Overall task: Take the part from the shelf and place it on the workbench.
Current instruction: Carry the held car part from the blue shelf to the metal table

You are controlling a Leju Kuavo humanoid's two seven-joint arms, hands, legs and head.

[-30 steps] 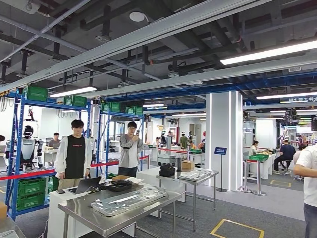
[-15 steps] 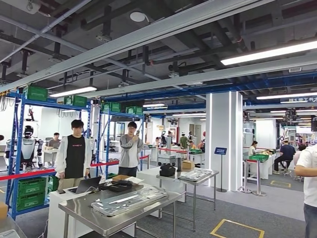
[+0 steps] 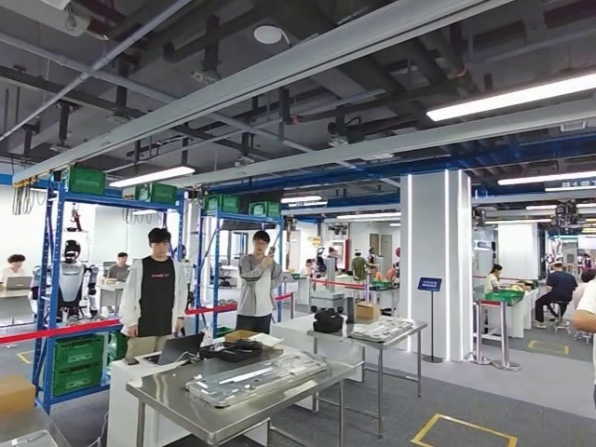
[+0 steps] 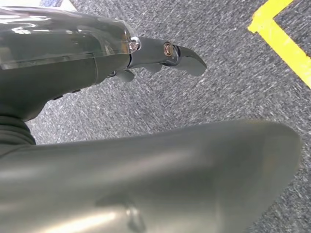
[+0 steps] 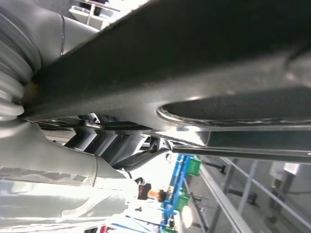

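– Hands first. What is the left hand (image 4: 110, 58) doing?
– It hangs over the grey carpet floor (image 4: 227, 87), near a yellow line (image 4: 286, 46). Its dark fingers (image 4: 183, 53) stick out straight and there is nothing in them.
– And the right hand (image 5: 47, 160)?
– A long dark thing with a shiny edge (image 5: 201, 58) lies right by it. I cannot tell if the hand grips it, or if it is the part.
– Where is the table?
– The shiny steel table (image 3: 182, 414) stands in front. A long flat silver piece (image 3: 256, 377) lies on it.
– And the shelf?
– The tall blue metal shelf (image 3: 49, 279) is on the left, behind the table, with green boxes (image 3: 70, 358) in it. Two people (image 3: 155, 298) stand behind the table.
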